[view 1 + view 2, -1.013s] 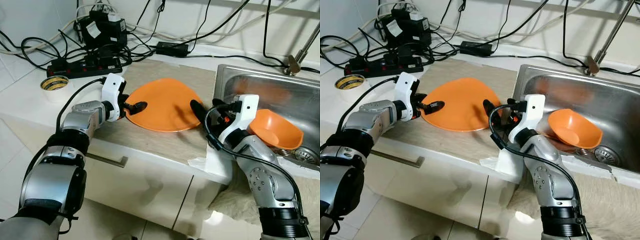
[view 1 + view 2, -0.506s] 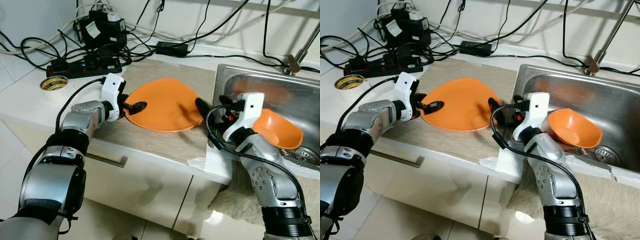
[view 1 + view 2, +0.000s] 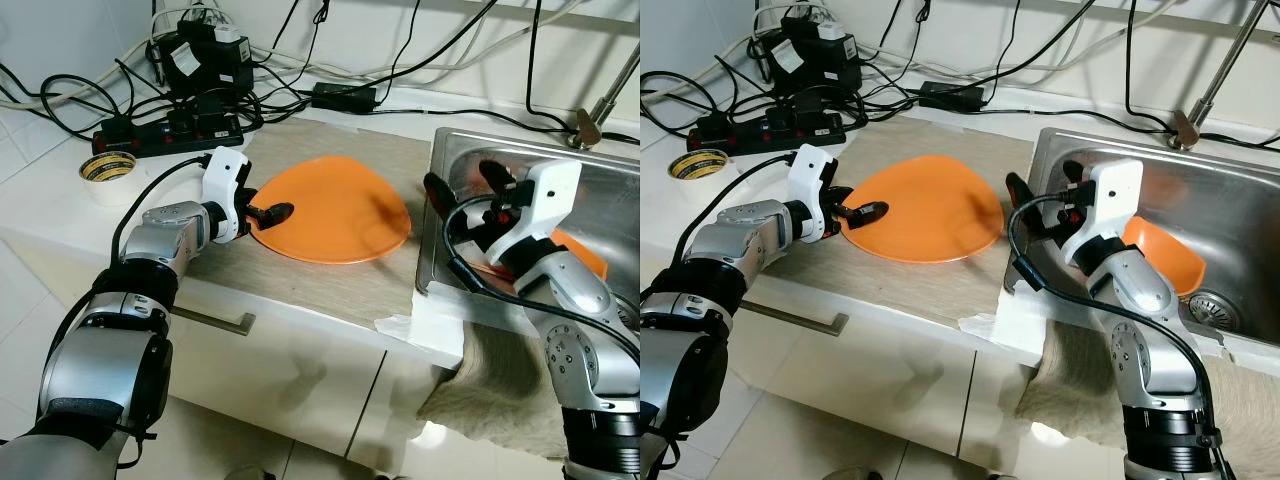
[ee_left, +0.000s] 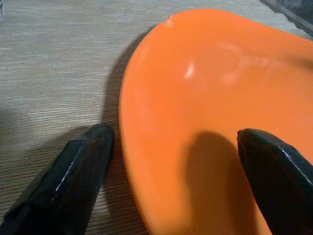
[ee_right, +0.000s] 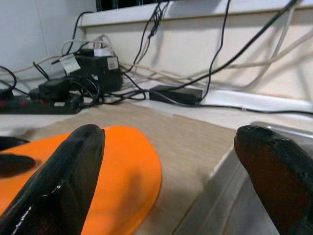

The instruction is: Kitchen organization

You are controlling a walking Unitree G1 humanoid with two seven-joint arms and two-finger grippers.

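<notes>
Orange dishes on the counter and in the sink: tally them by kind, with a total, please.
Flat orange plastic plate on the counter mat: 1
Orange plastic bowl in the steel sink: 1
Total: 2

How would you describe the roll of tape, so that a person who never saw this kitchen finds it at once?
Start at the steel sink and move left along the counter, past the orange plate on the beige mat. On the white corner, in front of the black power strip, lies the tape roll. It is a small yellowish ring with dark markings, unlike the black cables nearby.
</notes>
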